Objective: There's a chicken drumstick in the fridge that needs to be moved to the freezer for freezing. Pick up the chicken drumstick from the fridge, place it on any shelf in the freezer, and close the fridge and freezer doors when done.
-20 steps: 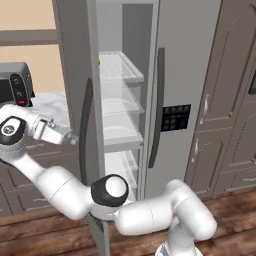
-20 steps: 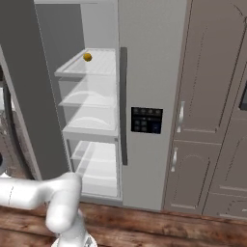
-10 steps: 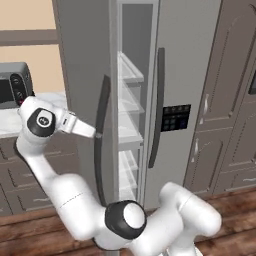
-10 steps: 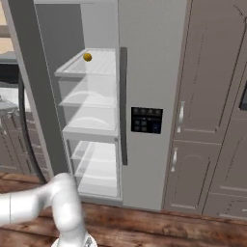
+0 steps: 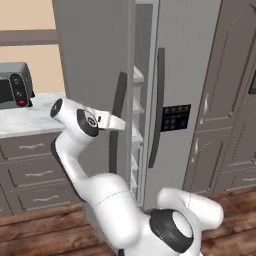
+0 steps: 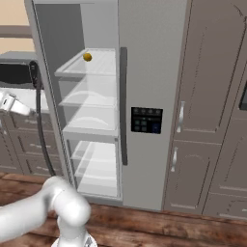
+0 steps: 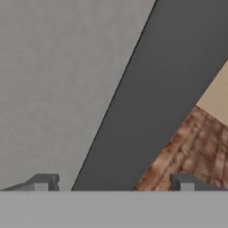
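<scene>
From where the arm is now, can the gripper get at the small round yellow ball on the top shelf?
Probably not directly. The gripper is open on the outer side of the tall grey door, by its long dark curved handle. That panel stands between it and the small round yellow ball.

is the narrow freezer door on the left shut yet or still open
Open. In the right base view the freezer door stands swung out, leaving the shelves in plain sight. The open gripper sits against the door's dark handle.

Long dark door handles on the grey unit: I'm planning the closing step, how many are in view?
2: one on the swung-out door beside the hand, one on the shut door.
</scene>
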